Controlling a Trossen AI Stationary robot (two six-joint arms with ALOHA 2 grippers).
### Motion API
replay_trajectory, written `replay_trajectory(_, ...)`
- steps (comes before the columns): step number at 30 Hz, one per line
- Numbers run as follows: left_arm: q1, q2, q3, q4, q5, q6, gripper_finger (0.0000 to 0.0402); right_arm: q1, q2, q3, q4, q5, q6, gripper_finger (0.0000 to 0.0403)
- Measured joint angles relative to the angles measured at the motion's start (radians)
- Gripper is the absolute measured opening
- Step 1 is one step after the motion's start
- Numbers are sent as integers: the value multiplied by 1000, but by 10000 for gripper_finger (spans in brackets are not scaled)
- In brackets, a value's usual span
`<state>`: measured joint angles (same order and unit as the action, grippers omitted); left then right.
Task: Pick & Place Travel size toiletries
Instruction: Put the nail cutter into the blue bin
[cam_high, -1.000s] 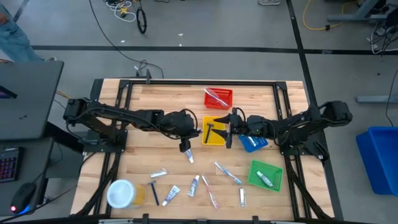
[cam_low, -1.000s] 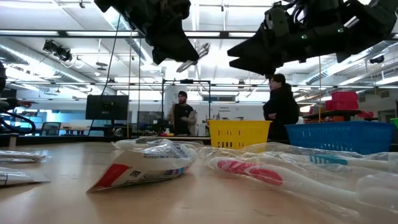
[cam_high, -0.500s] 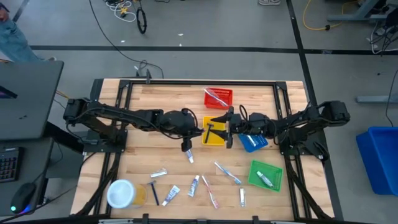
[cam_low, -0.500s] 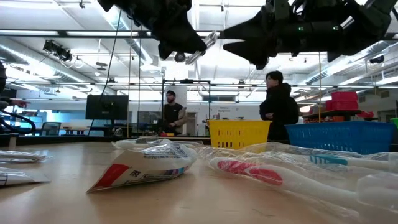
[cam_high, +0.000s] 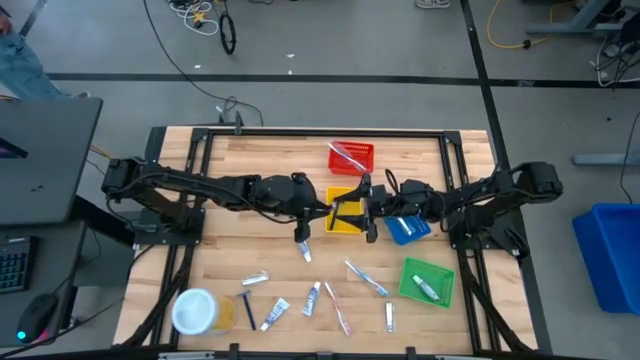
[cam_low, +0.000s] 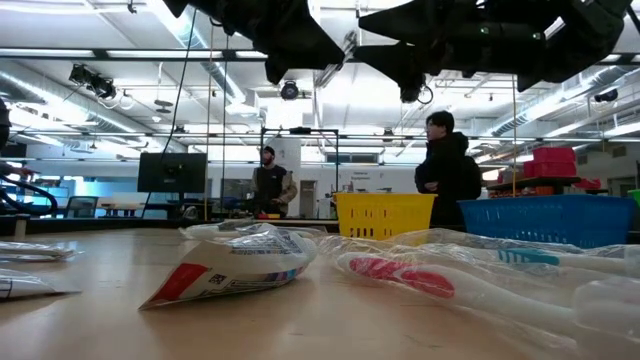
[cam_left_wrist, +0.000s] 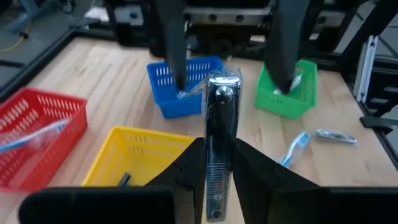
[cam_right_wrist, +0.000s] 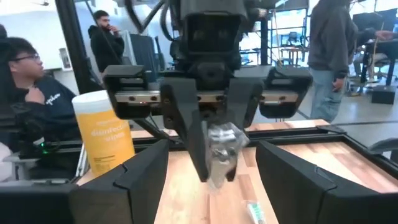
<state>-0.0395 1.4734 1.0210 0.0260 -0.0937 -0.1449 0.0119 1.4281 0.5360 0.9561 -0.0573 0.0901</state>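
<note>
Left pincer (cam_high: 322, 209) carried its packet (cam_left_wrist: 219, 124) over the yellow tray (cam_high: 343, 222).

Two dark jointed arms, each ending in blocky black fingers (cam_right_wrist: 143, 180).

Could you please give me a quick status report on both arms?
Left pincer shut on wrapped silvery nail clipper, raised beside yellow square tray. Right pincer open, facing it. The clipper is between them.

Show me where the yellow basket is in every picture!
High view: yellow basket, mid-table, next to the red basket.
Low view: far back, centre.
Left wrist view: beside the red basket.
Right wrist view: not in it.
Landmark: blue basket, its other neighbour.
</note>
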Motion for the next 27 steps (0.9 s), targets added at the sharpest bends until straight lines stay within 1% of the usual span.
replay_trajectory(9,0,0,0,11,4,11,73,2,103,94,7,1,17,242)
replay_trajectory(12,-1,0,0,10,9,11,73,2,123,106,7,1,9,234)
replay_trajectory(22,0,0,0,7,9,11,73,1,123,106,7,2,-23,179)
replay_trajectory(27,-1,0,0,6,8,11,73,-6,120,106,10,1,-38,160)
